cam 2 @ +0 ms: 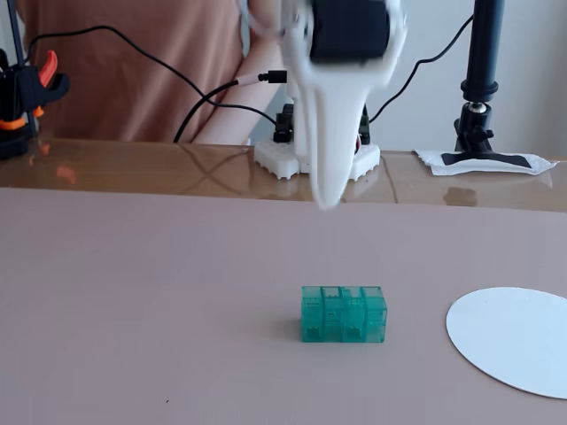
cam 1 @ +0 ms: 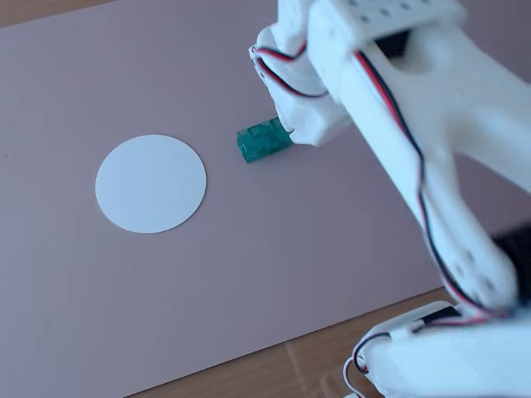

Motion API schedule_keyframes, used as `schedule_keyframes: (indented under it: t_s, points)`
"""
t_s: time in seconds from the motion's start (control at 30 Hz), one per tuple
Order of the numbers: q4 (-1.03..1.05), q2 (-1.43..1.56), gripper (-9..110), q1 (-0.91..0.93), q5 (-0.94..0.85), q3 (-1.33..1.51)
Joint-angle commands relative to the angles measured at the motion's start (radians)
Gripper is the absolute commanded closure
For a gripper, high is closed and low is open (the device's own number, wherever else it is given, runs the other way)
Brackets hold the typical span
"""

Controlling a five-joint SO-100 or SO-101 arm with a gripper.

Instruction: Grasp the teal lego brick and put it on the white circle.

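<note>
Reaching toward the teal lego brick (cam 2: 344,314) is judged to be the step in hand: the brick sits untouched on the pinkish mat (cam 2: 133,292), and nothing has been lifted. In the low front-facing fixed view the gripper (cam 2: 329,197) is seen blurred in the upper middle of the frame, its tip hanging above the mat and well clear of the brick below it. Its fingers appear drawn together into one pale taper with nothing held, though the blur means a narrow gap cannot be ruled out. In the high fixed view the gripper's tip is visible, appearing beside the brick's right end.

The brick lies at lower centre of the front view, long side facing the camera; the white circle (cam 2: 514,338) is at the lower right, cut by the frame edge, apart from the brick. In the high view the brick (cam 1: 264,139) is at upper centre and the circle (cam 1: 150,183) at left of centre, with bare mat between them.

For the next move, the jaws would need to be opened and lowered astride the brick's short width (the long side looks too wide for a sure grip). Open mat is seen on every side of the brick, and the path to the circle is unobstructed. The mat's far edge meets a glossy table strip (cam 2: 133,164), well behind the work area
</note>
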Motion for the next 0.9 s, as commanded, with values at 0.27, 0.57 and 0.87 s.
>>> schedule_keyframes:
  t_s: [0.27, 0.57, 0.87]
  points:
    - [0.061, -0.288, 77, -0.046, -0.080, -0.199]
    - [0.061, -0.437, 78, -0.029, -0.086, -0.333]
    - [0.104, -0.606, 99, -0.003, -0.121, -0.405]
